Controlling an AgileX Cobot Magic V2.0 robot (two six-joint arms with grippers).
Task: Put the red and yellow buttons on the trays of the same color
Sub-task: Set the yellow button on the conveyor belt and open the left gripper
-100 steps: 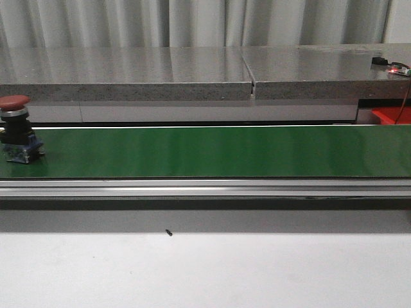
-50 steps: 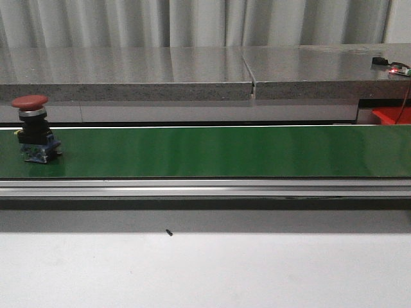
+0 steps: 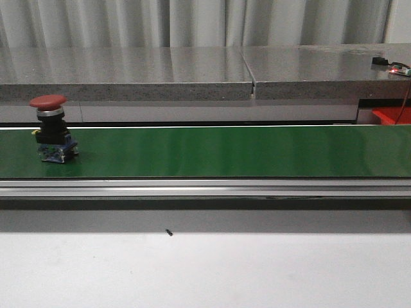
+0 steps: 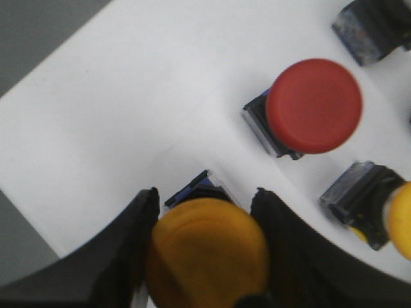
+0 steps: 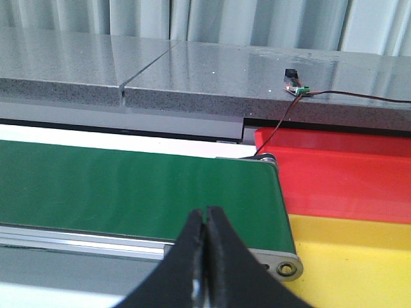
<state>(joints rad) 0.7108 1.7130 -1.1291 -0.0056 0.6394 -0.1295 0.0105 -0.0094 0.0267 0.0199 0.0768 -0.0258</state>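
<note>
A pale pleated curtain (image 3: pixel 192 22) hangs across the back of the room, and in front of it runs a long speckled grey stone counter (image 3: pixel 128 74) with a seam near its middle. Below that, a green conveyor belt (image 3: pixel 225 152) stretches the full width of the front view, edged by an aluminium rail (image 3: pixel 205 187), with a plain white tabletop (image 3: pixel 205 269) nearest the robot.

At the belt's right end sit two trays side by side: the red tray (image 5: pixel 347 183) farther back and the yellow tray (image 5: pixel 359 256) nearer. What shows of them holds nothing. On the counter above them lies a small green circuit board (image 5: pixel 299 89) with a lit red dot, a thin wire (image 5: pixel 282 119) trailing down from it.

A red button (image 3: pixel 52 128) with a mushroom cap stands upright on the belt near its left end, on a black and blue body.

The left wrist view looks down on a white surface (image 4: pixel 128 115) carrying several buttons. The left gripper (image 4: pixel 205 256) has its dark fingers (image 4: pixel 135 237) either side of a yellow button (image 4: pixel 207 253), pressed against it. Just beyond stands another red-capped button (image 4: pixel 313 106), with a second yellow one (image 4: pixel 401 221) at the frame's edge.

The right gripper (image 5: pixel 205 256) hovers over the belt's near rail, its fingers pinched together with nothing between them.

No lettering or brand marks are legible anywhere.
</note>
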